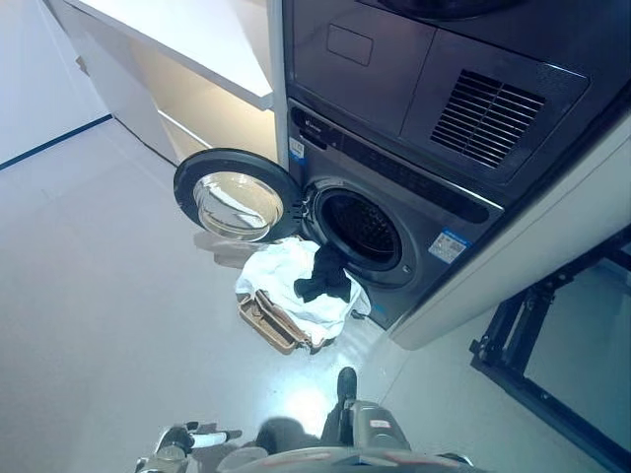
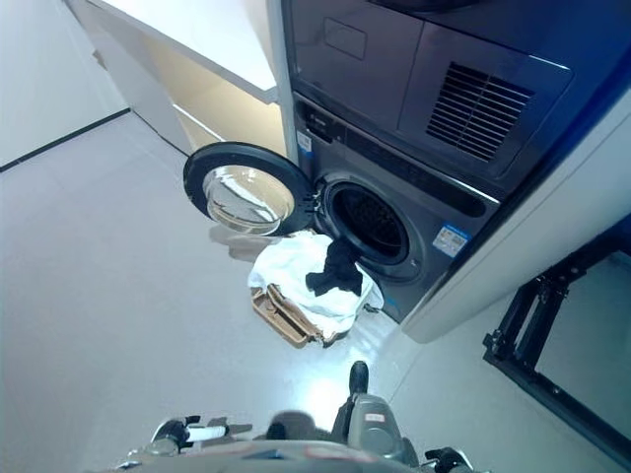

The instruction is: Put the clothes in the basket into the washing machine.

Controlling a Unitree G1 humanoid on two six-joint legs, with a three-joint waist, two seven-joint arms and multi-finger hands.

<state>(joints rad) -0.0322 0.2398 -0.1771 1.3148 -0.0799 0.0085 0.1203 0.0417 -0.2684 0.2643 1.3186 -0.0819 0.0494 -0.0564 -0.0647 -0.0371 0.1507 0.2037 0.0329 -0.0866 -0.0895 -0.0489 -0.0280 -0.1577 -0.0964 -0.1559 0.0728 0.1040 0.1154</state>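
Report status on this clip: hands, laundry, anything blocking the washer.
Left hand low at the view's bottom, clear of the basket; right hand barely seen. White and black clothes still heaped in the basket below the drum. Washer door open; nothing blocking.

Silver-grey arms at bottom edge — left hand (image 1: 187,437) dark, white-tipped fingers; right hand (image 1: 346,383) dark, rounded.

The left hand (image 1: 193,437) shows low at the bottom edge, left of centre, its fingers stretched out sideways toward the right with a white tip showing, holding nothing. The right hand (image 1: 346,386) barely shows at the bottom edge, right of centre; whether its dark fingers are curled or straight cannot be told
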